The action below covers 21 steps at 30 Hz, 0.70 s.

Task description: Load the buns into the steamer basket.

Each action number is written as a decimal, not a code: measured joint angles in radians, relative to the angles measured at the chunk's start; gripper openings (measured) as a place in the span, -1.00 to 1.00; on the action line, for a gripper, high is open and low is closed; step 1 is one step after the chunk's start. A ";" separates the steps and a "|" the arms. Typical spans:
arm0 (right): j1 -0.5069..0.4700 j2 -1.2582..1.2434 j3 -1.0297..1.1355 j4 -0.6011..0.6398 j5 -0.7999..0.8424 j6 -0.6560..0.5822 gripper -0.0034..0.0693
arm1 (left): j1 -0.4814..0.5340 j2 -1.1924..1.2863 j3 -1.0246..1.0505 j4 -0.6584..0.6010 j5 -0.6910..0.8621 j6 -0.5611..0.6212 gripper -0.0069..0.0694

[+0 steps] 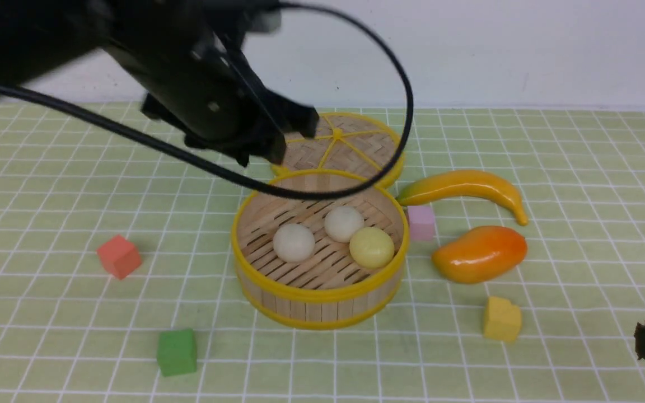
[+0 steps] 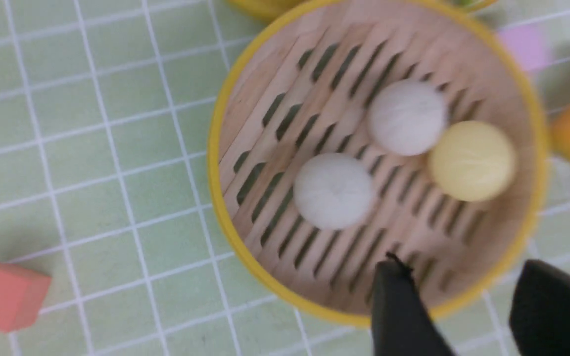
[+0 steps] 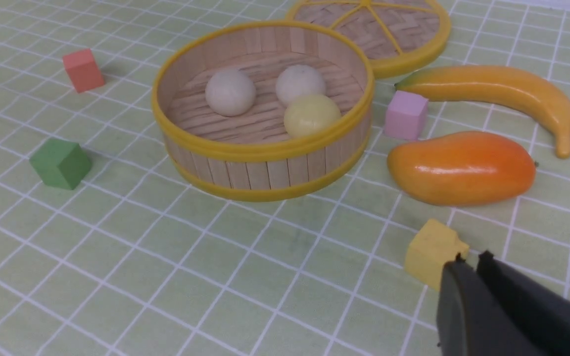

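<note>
Item 1, left arm: I see it slanting down from 10 o'clock, blurred, above the steamer basket (image 1: 317,294). The left claw (image 2: 468,316) is spread and empty over the basket's rim.

Item 2, right arm: at 4 o'clock of the basket. The right claw (image 3: 470,259) is pressed together and empty, high above the table, well to the right of the yellow cube (image 3: 431,252).

Item 3, basket contents: off-white bun (image 1: 294,243) at 9 o'clock, second off-white bun (image 1: 344,223) at 2, pale yellow bun (image 1: 372,247) at 3; the last two touch.

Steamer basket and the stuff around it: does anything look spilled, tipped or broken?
Nothing spilled. All three buns sit inside the steamer basket, its lid flat behind. Only oddity: the yellow cube seems chipped at a top corner.
</note>
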 joint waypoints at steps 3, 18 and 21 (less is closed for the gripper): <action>0.000 0.000 0.000 0.000 0.000 0.000 -0.81 | 0.000 -0.147 0.035 -0.005 0.103 0.023 -0.61; 0.000 0.000 0.000 0.000 0.000 0.000 -0.75 | 0.000 -0.784 0.649 -0.094 0.161 -0.205 -0.85; 0.000 0.000 0.000 0.000 0.000 0.000 -0.74 | 0.000 -0.867 0.684 -0.128 0.184 -0.210 -0.85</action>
